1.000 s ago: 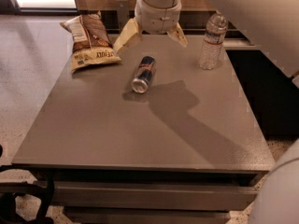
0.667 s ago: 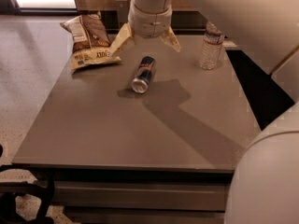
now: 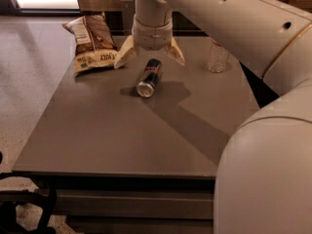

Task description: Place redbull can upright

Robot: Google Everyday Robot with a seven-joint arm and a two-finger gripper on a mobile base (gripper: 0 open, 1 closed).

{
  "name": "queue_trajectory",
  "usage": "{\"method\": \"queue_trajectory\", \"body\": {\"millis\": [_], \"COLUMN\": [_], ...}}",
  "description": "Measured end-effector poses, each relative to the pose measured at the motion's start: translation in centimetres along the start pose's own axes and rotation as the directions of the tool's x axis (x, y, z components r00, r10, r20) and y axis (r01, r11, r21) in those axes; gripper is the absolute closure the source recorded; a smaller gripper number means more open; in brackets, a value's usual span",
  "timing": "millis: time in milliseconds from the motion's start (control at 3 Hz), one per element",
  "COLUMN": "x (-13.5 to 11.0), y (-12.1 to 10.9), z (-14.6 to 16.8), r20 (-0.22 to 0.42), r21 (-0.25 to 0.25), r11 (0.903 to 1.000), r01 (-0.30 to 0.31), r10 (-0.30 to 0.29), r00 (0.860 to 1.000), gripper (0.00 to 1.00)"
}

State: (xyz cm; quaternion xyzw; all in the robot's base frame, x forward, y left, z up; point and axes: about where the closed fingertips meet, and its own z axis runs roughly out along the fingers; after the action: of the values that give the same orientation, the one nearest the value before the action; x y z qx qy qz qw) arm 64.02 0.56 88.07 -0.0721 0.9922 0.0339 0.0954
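The redbull can (image 3: 149,77) lies on its side on the grey table (image 3: 112,130), its silver end facing me and its dark blue body pointing away. My gripper (image 3: 150,60) hangs just above the far end of the can, open, with its two cream fingers (image 3: 125,55) spread wide to either side of the can. It holds nothing. My white arm comes in from the upper right.
A brown and white snack bag (image 3: 92,43) lies at the table's back left. A clear plastic water bottle (image 3: 217,56) stands at the back right, partly hidden by my arm. My arm fills the right side of the view.
My gripper has come down and slightly left, so it now sits over the can with its fingers straddling it. The can, bag and bottle have not moved.
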Motion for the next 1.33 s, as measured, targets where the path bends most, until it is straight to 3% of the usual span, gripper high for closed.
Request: {"method": "queue_trajectory", "body": {"millis": [333,1000,1333], "x": [0.0,-0.3,-2.2], "y": [-0.8,-0.8,0.2], "z": [1.2,1.5,2.3], "r20": [0.000,-0.003,-0.053], "r21": [0.045,0.044,0.031], "r11": [0.9966,0.9953,0.9944], "r01": [-0.069,-0.086,-0.101], "r10": [0.069,0.086,0.103], "r00": [0.998,0.996,0.993], "gripper": [0.00,0.00,0.00]}}
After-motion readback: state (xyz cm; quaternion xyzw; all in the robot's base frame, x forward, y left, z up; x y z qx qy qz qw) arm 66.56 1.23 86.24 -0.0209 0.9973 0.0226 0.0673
